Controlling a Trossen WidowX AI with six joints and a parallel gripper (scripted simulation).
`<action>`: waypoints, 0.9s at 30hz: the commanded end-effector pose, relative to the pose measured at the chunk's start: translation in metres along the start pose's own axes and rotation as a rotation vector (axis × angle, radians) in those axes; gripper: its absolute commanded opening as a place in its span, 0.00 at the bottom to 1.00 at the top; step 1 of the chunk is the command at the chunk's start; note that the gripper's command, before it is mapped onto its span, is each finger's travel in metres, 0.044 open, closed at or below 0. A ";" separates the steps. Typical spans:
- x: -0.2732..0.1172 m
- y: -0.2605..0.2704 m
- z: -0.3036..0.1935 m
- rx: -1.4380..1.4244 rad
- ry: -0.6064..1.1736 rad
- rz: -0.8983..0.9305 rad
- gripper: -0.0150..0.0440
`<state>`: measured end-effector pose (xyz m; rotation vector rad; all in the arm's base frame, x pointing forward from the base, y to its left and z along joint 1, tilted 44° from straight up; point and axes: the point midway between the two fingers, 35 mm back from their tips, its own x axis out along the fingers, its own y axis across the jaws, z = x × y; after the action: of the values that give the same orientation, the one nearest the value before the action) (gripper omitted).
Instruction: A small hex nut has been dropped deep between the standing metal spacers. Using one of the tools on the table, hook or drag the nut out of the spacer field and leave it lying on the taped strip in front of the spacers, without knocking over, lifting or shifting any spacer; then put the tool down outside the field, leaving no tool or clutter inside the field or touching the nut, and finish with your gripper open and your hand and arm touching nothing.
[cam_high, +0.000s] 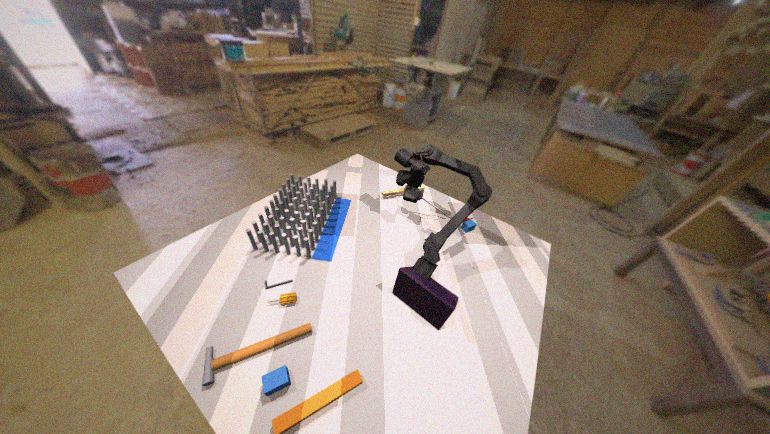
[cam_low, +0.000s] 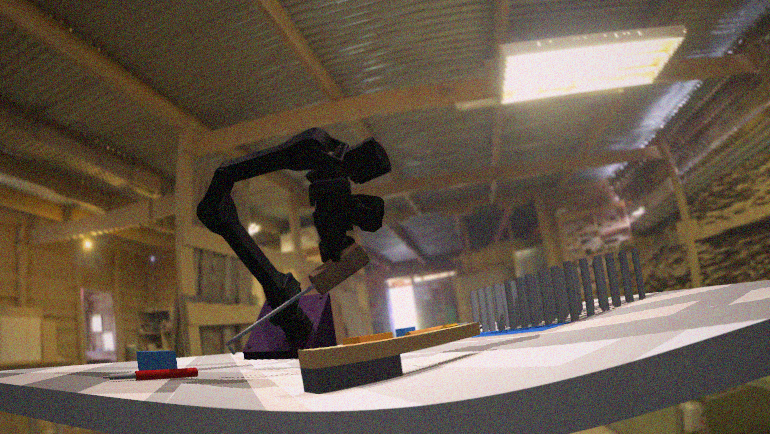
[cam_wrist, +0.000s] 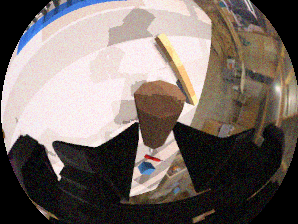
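Observation:
My gripper (cam_high: 414, 198) (cam_low: 338, 260) (cam_wrist: 156, 125) is shut on the brown handle (cam_low: 347, 269) (cam_wrist: 160, 102) of a tool with a long thin metal shaft (cam_low: 269, 315). The tool is in the air, tilted, its shaft sloping down away from the spacers to a small bent tip (cam_low: 231, 346). The tip is low over the table; contact cannot be told. The metal spacers (cam_high: 291, 215) (cam_low: 555, 296) stand upright in rows, away from the gripper. The blue taped strip (cam_high: 335, 229) (cam_low: 520, 329) (cam_wrist: 35, 29) lies along their front. The nut cannot be made out.
A yellow-topped dark bar (cam_high: 392, 192) (cam_low: 350, 372) (cam_wrist: 175, 67) is near the gripper. A blue block (cam_high: 468, 225) (cam_low: 156, 359) and red-handled tool (cam_low: 167, 373) (cam_wrist: 152, 157) lie beyond. Elsewhere lie a hex key (cam_high: 279, 284), yellow screwdriver (cam_high: 288, 298), hammer (cam_high: 264, 346), blue block (cam_high: 276, 380) and orange bar (cam_high: 318, 401).

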<state>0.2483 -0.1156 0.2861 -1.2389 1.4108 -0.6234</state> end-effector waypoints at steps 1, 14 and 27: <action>-0.008 0.001 0.006 0.112 -0.052 0.017 0.25; -0.036 0.010 0.030 0.469 -0.217 0.119 0.25; -0.052 0.022 0.049 0.803 -0.274 0.265 0.25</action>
<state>0.2763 -0.0526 0.2774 -0.5551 0.9433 -0.6947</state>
